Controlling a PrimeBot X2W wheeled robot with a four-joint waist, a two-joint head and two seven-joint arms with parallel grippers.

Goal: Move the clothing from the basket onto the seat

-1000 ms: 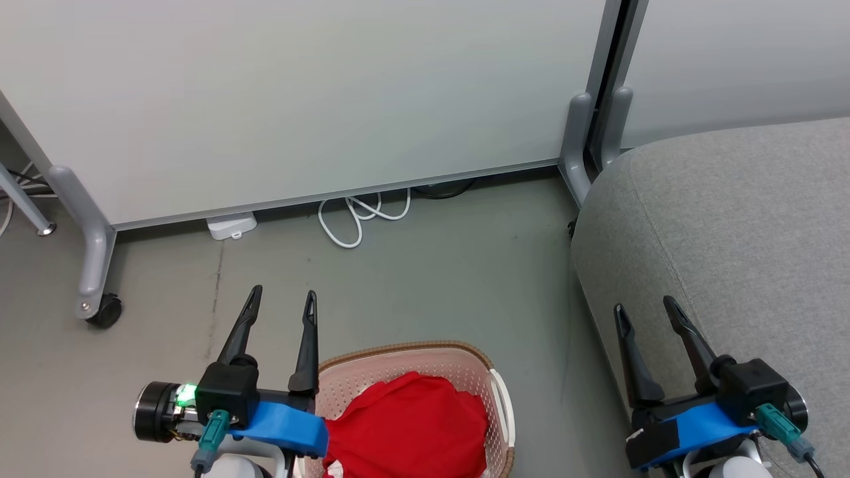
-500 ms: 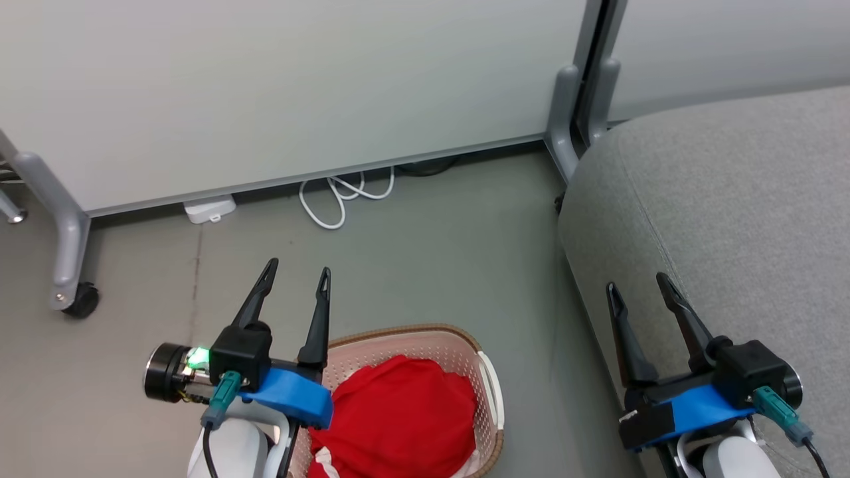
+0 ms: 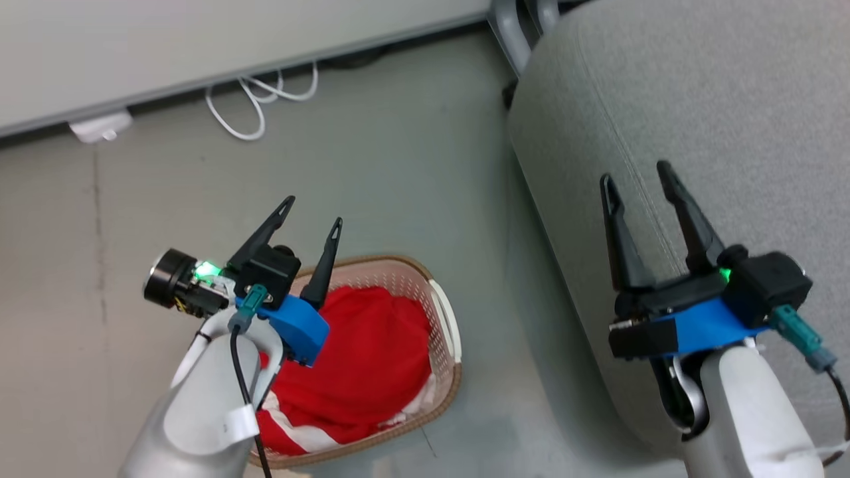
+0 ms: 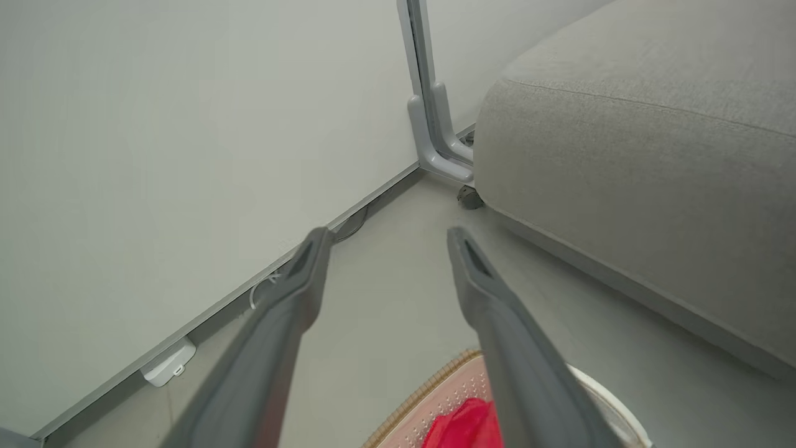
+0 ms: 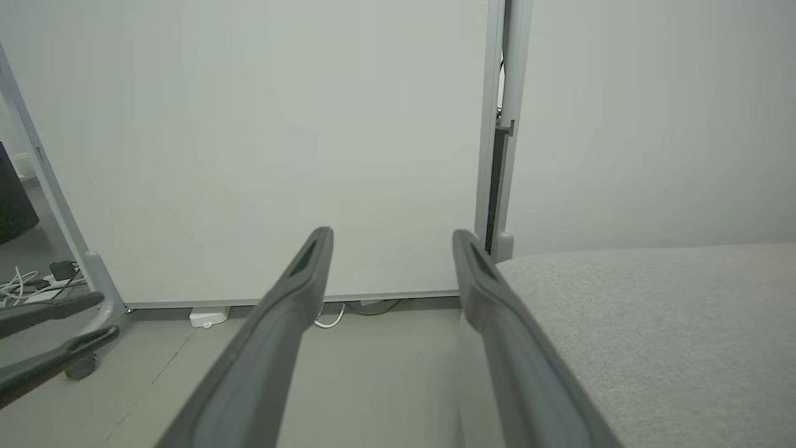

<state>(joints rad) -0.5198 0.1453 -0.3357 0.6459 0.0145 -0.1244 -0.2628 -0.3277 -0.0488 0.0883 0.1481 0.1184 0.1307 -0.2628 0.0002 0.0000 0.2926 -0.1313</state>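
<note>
The clothing point(image 3: 362, 372) lies heaped inside the basket point(image 3: 405, 262), a soft bright red bundle that fills most of it and rises to about rim level. At the near end a white panel with thin red-and-white stripes shows, and a bit of white fabric peeks out along the right side. In the left wrist view a small fold of red point(image 4: 463, 426) appears at the bottom edge.

The basket is pale pink perforated plastic with a brown woven-look rim and a white side handle point(image 3: 446, 318). It stands on the grey floor point(image 3: 398, 153), near the seat point(image 3: 704, 93) but apart from it. The seat is a big grey woven cushion with a rounded edge and a stitched seam.

The left gripper point(image 3: 313, 210) hovers over the basket's far left rim, its two dark fingers spread and holding nothing (the tips point out past the rim toward the floor). The right gripper point(image 3: 634, 172) hangs above the seat's edge, fingers likewise spread and empty.

A coiled white cable point(image 3: 255, 109) lies by the foot of the pale partition panel point(image 3: 199, 40).
</note>
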